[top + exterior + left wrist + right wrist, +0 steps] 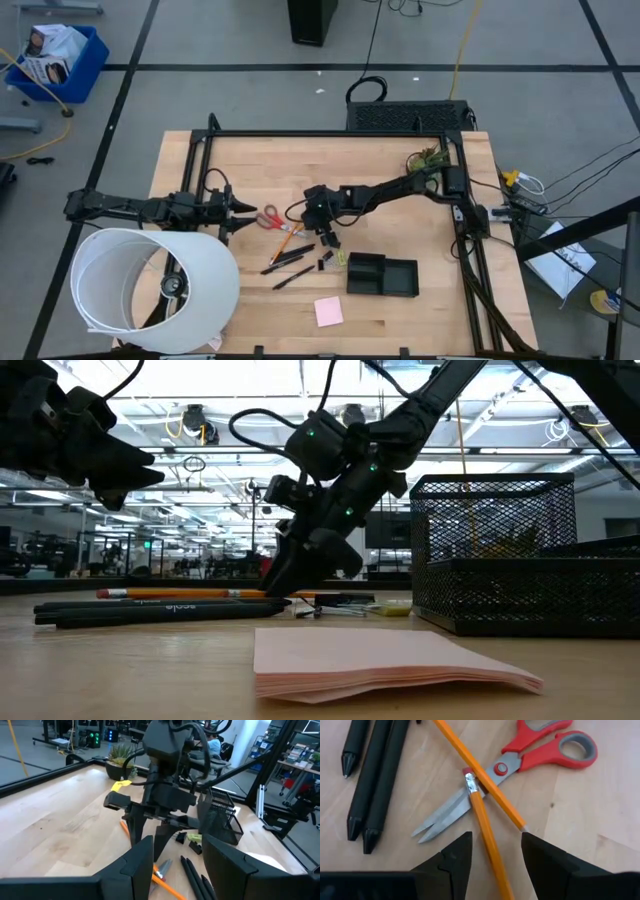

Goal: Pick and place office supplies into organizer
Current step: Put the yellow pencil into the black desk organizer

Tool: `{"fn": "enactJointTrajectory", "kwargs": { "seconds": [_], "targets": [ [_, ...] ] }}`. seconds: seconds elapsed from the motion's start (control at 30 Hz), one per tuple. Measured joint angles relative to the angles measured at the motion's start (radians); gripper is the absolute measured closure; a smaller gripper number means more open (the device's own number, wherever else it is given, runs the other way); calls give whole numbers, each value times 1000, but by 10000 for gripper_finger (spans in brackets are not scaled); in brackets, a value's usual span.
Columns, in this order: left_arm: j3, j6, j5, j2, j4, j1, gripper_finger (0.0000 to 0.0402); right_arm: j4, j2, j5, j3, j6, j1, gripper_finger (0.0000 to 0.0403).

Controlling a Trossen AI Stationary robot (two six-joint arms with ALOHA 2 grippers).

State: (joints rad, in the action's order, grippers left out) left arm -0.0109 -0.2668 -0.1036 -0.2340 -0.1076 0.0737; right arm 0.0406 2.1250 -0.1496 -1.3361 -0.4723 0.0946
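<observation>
Overhead, pale wooden table (pixel 260 160), grey floor (pixel 200 40).

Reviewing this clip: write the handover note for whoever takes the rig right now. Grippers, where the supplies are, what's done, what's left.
Right gripper: open, low over the table, straddling an orange pencil that lies beside the red-handled scissors; nothing gripped yet.
Left gripper: open, empty, waiting at the left of the table by the scissors.
Supplies: two pencils crossing at the scissors, black pens just in front, small clips near the organizer, pink sticky pad at the front edge.
Organizer: nothing visible inside from above.
Done: no items placed.
Left: everything, likely starting with this pencil.
</observation>
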Motion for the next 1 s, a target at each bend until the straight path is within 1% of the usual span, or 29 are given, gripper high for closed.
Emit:
{"fn": "enactJointTrajectory", "kwargs": {
  "seconds": [0.1,0.17,0.33,0.43,0.77,0.87,1.0],
  "targets": [
    [0,0,0,0,0,0,231,1,0,-22,0,16,6,241],
    [0,0,0,0,0,0,231,0,1,-39,0,22,10,250],
    [0,-1,0,0,-1,0,231,-3,2,-87,2,76,18,292],
    [0,-1,0,0,-1,0,231,-8,2,-89,2,87,17,315],
    [0,-2,0,0,-2,0,231,1,2,-90,3,93,17,377],
    [0,-3,0,0,-2,0,231,4,2,-89,3,94,17,386],
    [0,-3,0,0,-1,0,231,19,2,-86,3,141,17,377]
  ]
}}
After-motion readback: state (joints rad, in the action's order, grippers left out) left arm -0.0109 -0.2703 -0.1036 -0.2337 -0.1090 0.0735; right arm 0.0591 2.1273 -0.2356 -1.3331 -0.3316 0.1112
